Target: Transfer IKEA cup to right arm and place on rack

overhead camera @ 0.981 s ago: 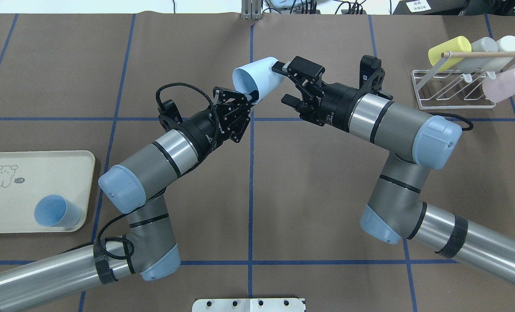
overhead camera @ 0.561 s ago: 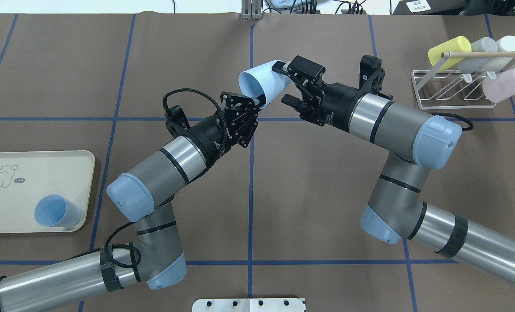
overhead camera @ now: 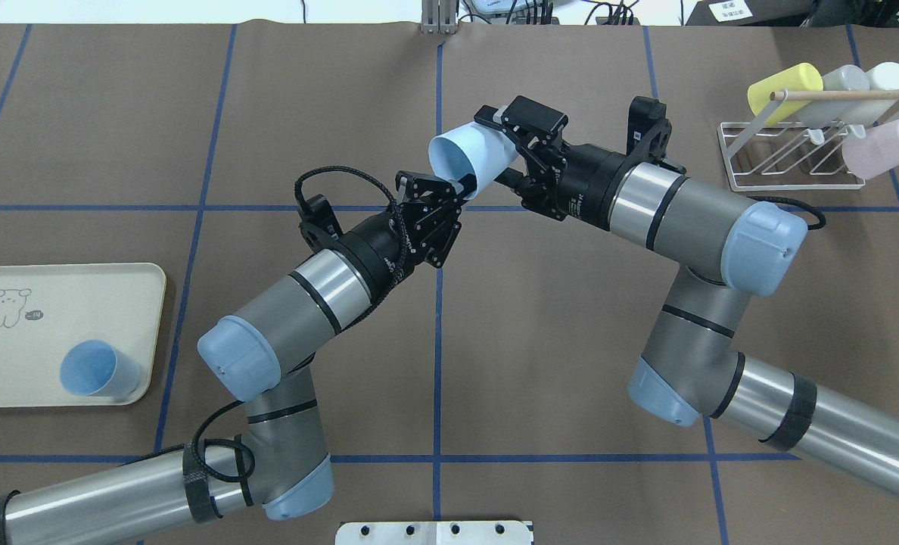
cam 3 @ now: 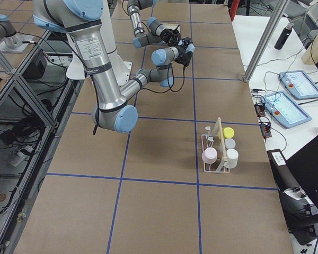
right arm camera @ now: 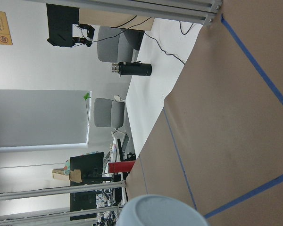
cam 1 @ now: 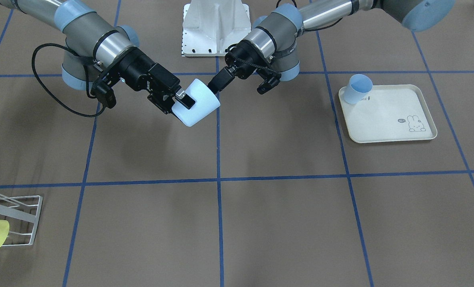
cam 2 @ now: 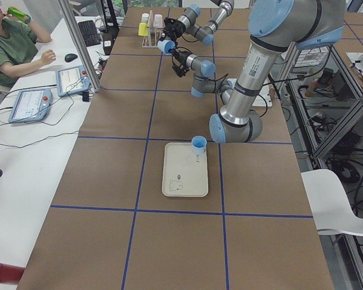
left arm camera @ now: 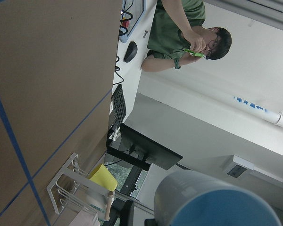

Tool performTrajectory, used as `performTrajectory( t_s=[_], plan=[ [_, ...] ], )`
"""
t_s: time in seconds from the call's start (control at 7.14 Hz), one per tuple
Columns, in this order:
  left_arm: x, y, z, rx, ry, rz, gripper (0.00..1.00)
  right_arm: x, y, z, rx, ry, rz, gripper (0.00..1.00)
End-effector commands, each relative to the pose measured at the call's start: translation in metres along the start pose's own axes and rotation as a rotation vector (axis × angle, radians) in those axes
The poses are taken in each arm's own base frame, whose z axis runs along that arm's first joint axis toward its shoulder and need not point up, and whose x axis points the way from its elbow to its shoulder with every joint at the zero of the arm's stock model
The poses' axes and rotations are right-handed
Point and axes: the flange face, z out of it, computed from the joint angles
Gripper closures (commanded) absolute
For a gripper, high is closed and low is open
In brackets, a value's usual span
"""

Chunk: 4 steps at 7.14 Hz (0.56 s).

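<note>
A pale blue IKEA cup (overhead camera: 468, 157) hangs on its side above the table's middle, mouth toward the left arm; it also shows in the front view (cam 1: 199, 104). My left gripper (overhead camera: 463, 185), with short blocky fingers, is shut on the cup's rim, one finger inside. My right gripper (overhead camera: 497, 149), bulky and black, is open, its fingers above and below the cup's closed end. The white wire rack (overhead camera: 790, 165) stands at the far right, well away from both grippers. The cup's edge fills the bottom of the left wrist view (left arm camera: 217, 202) and the right wrist view (right arm camera: 160, 212).
The rack holds a yellow cup (overhead camera: 784, 91), a grey cup (overhead camera: 843, 83), a white cup (overhead camera: 890, 76) and a pink cup (overhead camera: 885, 147) under a wooden peg. A cream tray (overhead camera: 10, 363) at the near left holds a second blue cup (overhead camera: 97, 369).
My left arm has carried the cup to the right, so its closed end now sits between the right gripper's open fingers. The right arm has stayed still.
</note>
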Motion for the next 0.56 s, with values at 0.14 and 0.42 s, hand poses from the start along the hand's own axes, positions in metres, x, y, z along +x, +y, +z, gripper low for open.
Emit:
performTrajectory(
  t_s=[0.14,0.42],
  plan=[
    [-0.0039,0.0038,-0.0007,-0.003,-0.003,-0.004,1.00,-0.0006,-0.0011,-0.0027,-0.002,-0.028,0.018,0.00],
    [-0.0030,0.0053,0.0001,-0.005,-0.002,-0.006,1.00,0.0041,-0.0031,-0.0008,0.001,-0.018,0.017,0.00]
  ],
)
